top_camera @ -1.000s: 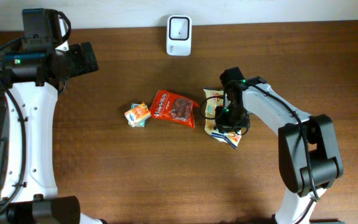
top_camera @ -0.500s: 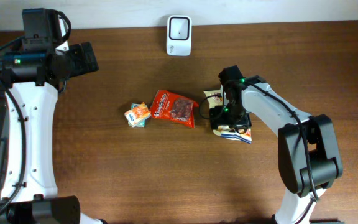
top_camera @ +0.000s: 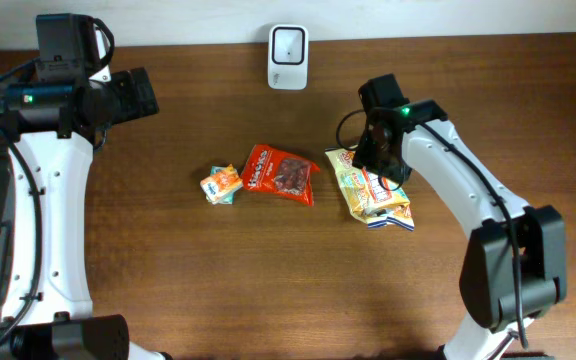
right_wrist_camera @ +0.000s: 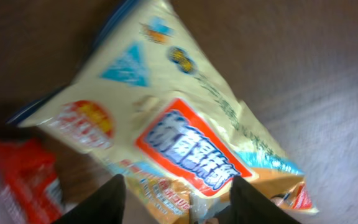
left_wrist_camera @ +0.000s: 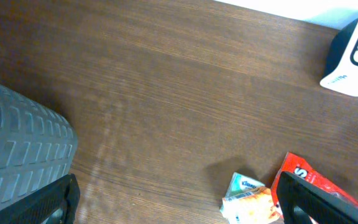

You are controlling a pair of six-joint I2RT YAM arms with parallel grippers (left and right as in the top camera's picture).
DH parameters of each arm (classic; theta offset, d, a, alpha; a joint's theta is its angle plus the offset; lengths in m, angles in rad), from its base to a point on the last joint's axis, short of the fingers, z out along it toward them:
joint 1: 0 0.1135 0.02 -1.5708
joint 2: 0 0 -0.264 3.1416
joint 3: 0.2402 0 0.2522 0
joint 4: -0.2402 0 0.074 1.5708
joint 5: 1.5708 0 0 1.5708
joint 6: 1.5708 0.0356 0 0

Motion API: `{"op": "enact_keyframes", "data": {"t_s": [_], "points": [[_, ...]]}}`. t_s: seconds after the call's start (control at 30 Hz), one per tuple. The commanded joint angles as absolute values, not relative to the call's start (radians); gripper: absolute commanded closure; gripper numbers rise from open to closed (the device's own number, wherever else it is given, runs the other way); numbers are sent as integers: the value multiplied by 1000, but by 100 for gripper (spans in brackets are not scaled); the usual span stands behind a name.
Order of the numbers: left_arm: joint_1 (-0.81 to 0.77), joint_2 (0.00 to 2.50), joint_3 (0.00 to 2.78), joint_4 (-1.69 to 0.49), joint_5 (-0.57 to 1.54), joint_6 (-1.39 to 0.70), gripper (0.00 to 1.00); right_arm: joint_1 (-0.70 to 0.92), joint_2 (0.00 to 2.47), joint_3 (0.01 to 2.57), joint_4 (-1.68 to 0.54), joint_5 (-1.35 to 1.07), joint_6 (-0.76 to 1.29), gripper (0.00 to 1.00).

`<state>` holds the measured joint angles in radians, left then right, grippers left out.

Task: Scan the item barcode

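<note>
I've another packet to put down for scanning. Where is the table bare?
Bare wooden table: the strip robot-side of the packets; between the white scanner and red snack bag. Crowded mid-table: small orange carton, red bag, yellow snack bag.

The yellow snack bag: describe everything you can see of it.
The yellow snack bag is a glossy, crinkled plastic pouch with a red-and-white logo, blue trim and orange patches. It lies flat on the wooden table, just right of the red packet. The right gripper, jaws apart, hangs over its far end.
</note>
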<state>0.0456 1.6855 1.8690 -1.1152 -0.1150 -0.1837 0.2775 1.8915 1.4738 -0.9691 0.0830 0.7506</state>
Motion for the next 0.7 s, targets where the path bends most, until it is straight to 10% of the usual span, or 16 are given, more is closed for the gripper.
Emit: {"op": "enact_keyframes", "data": {"t_s": [0.0,0.33,0.67], "points": [[48,1688,1865,-1117,-112,-178,1,274,1947,1423,-962,116,991,52],[48,1688,1865,-1117,-112,-178,1,274,2026,1390,-882,92,982,54],[48,1688,1865,-1117,-112,-178,1,235,2028,1393,-908,-106,244,1]]}}
